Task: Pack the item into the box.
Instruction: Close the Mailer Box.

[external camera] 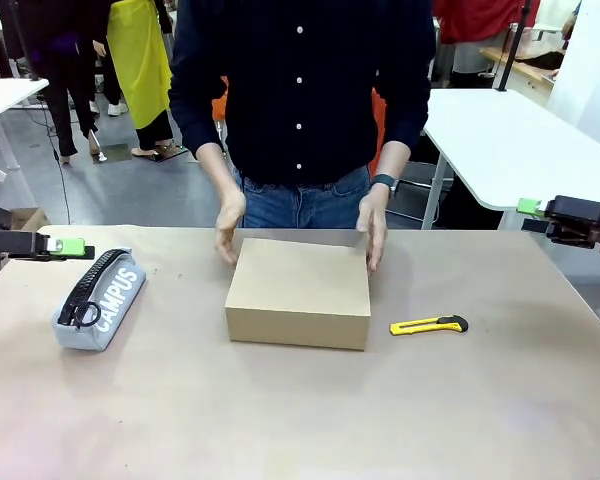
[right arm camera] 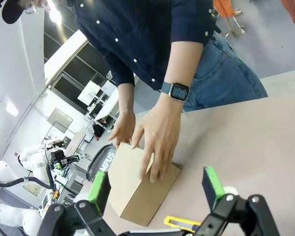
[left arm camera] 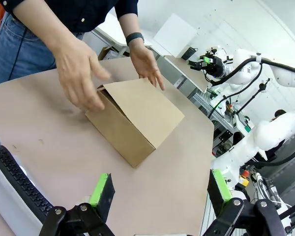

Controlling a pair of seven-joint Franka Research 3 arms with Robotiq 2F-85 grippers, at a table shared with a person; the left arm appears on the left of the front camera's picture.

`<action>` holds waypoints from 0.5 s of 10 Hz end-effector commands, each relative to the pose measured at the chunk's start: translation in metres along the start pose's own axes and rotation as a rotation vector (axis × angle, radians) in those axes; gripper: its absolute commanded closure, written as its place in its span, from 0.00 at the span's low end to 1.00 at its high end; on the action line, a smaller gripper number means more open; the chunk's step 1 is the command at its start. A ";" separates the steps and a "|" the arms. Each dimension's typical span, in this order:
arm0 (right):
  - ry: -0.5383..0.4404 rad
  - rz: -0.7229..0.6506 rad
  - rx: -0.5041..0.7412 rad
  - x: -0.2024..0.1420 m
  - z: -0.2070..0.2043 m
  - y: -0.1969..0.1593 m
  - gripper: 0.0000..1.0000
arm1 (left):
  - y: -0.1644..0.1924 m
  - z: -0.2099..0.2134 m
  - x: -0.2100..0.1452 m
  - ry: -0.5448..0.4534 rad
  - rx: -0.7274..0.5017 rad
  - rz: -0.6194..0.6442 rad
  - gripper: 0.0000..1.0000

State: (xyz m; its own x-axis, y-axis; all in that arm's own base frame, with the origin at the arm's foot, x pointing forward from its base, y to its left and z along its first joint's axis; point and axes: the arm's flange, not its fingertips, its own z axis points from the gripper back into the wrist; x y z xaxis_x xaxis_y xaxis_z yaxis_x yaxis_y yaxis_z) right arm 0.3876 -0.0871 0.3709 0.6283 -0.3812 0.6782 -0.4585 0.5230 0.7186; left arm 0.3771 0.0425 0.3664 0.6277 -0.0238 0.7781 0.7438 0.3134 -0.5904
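The brown cardboard box (external camera: 300, 292) lies with its lid down in the middle of the table. A person's hands (external camera: 230, 222) rest against its far corners, one on each side. The item is hidden. My left gripper (external camera: 72, 246) hovers at the table's left edge, well away from the box; in the left wrist view it (left arm camera: 159, 189) stands open and empty, facing the box (left arm camera: 137, 115). My right gripper (external camera: 528, 207) hangs beyond the table's right edge. The right wrist view has it (right arm camera: 155, 184) open and empty, with the box (right arm camera: 137, 184) and a hand on it ahead.
A grey "CAMPUS" zip pouch (external camera: 100, 298) lies at the left, close under my left gripper. A yellow-and-black utility knife (external camera: 428, 325) lies to the right of the box. The person stands at the far edge. White tables stand behind.
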 end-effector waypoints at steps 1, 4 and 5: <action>0.003 0.007 -0.007 0.001 0.000 0.002 0.00 | -0.002 0.000 0.001 0.004 0.007 -0.007 0.00; 0.003 0.007 -0.007 0.001 0.000 0.002 0.00 | -0.002 0.000 0.001 0.004 0.007 -0.007 0.00; 0.003 0.007 -0.007 0.001 0.000 0.002 0.00 | -0.002 0.000 0.001 0.004 0.007 -0.007 0.00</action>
State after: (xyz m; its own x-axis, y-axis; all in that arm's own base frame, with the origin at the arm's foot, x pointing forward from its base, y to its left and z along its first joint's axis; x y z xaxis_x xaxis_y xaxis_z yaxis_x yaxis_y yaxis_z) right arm 0.3876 -0.0871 0.3709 0.6283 -0.3812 0.6782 -0.4585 0.5230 0.7186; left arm 0.3771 0.0425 0.3665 0.6277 -0.0238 0.7781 0.7438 0.3134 -0.5904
